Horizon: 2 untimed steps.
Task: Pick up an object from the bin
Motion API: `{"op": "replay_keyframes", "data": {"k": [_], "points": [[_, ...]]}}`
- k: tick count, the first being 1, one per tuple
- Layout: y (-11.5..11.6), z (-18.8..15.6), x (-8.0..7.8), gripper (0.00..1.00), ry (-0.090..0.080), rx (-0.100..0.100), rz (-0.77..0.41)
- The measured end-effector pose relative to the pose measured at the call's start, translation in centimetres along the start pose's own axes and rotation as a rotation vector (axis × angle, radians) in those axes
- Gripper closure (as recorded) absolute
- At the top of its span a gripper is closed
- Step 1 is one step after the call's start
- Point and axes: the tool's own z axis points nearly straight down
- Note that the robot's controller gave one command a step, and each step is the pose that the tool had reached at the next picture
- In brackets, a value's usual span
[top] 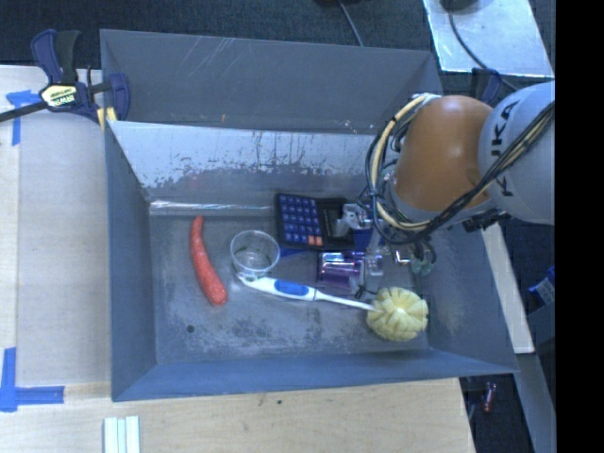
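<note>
My gripper (368,243) hangs low at the right of the bin floor, under the arm's orange cover. Just below and left of it lies a small shiny purple packet (338,270), touching or nearly touching the gripper. A dark blue calculator (302,218) lies flat right behind the packet, its right end hidden by the gripper. A white toothbrush with a blue grip (300,292) lies across the floor in front of the packet. A yellow-green knobbly ball (397,314) sits at the toothbrush's right end, below the gripper.
A clear glass cup (254,252) stands at the toothbrush's left end. A long red pepper-like thing (206,263) lies further left. The bin's sloping walls close in on all sides. The arm and its cables fill the right rim.
</note>
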Motion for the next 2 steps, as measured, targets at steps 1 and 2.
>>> {"op": "replay_keyframes", "data": {"k": [1,2], "points": [[-0.29,-4.51,-4.57,1.0,-0.017,0.002,0.02],[-0.29,-4.51,-4.58,1.0,-0.017,0.002,0.019]]}}
